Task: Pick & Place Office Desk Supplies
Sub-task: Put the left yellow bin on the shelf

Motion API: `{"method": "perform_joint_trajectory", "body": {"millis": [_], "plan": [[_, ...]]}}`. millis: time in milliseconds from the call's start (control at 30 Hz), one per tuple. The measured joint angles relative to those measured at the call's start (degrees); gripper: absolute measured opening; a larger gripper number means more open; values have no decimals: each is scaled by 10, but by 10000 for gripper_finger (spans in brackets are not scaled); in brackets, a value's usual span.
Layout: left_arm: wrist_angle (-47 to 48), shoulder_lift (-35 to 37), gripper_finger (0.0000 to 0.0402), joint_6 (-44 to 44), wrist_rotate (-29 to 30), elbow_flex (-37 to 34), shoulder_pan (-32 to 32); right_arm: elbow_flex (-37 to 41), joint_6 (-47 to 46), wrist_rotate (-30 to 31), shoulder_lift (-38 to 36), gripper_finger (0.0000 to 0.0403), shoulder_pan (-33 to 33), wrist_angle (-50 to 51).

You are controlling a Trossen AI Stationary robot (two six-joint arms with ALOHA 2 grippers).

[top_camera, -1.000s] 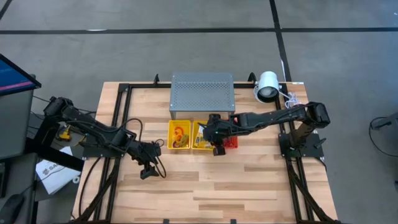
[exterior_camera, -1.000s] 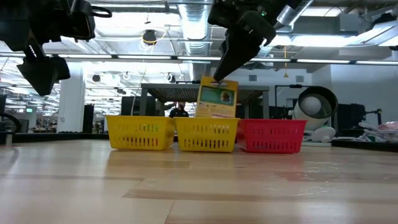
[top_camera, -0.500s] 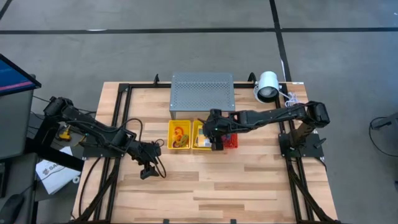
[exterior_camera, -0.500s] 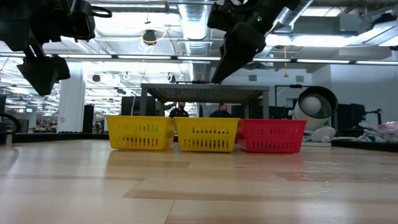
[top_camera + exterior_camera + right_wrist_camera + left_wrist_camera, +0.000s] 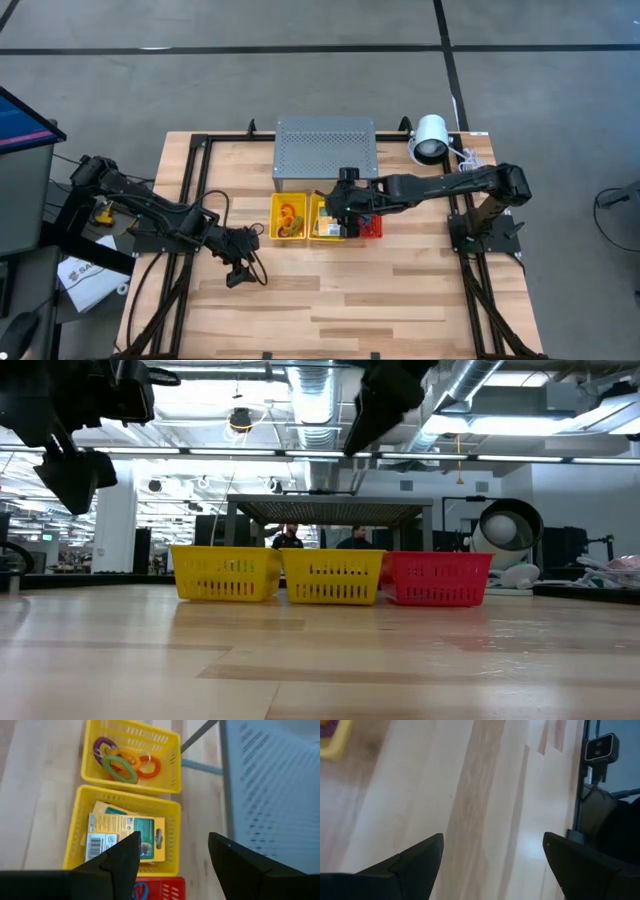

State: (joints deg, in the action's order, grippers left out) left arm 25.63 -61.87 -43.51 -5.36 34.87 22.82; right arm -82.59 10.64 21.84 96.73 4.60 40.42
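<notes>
A yellow-and-green card box (image 5: 129, 837) is lying flat in the middle yellow basket (image 5: 172, 837), directly below the right gripper (image 5: 172, 851), whose fingers are standing apart and holding nothing, likely just after letting go. The left gripper (image 5: 490, 860) is hanging wide over bare table (image 5: 485, 795), waiting.

1. Floor (image 5: 300, 70): grey concrete, crossed by dark lines, all round the table.
2. Table (image 5: 330, 300): pale wood planks, black frame rails along both sides.
3. Monitor (image 5: 20, 120) with a blue screen at the left edge of the high view; white papers (image 5: 85, 275) on the floor below it.
4. Ceiling (image 5: 300, 400) in the low view: exposed ducts, pipes, rows of strip lights.
5. White column (image 5: 115, 525) at left; open hall behind.
6. Two people (image 5: 290, 538) far off, seen beyond the baskets.
</notes>
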Motion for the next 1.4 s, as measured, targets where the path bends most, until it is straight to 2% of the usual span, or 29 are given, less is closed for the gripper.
{"method": "perform_joint_trajectory", "body": {"millis": [167,367,667,833,1000,1100,1200,1300,1400], "plan": [[-2,0,337,21,50,0,10,-46,-14,59,0,220,44,58],[-1,0,337,29,82,0,20,-52,-69,113,0,214,97,109],[41,0,337,44,149,0,21,-52,-170,142,0,208,157,134],[44,0,337,43,155,0,21,-52,-213,142,8,208,171,105],[-6,0,337,-2,161,0,20,-52,-249,140,17,208,171,75],[-52,0,337,23,162,0,24,-51,-239,140,21,208,174,68],[-53,0,337,47,175,0,25,-52,-230,142,20,207,175,56],[-44,0,337,75,210,0,26,-52,-214,157,20,208,174,56],[-63,0,337,122,295,0,37,-51,-180,193,20,208,174,55]]}}
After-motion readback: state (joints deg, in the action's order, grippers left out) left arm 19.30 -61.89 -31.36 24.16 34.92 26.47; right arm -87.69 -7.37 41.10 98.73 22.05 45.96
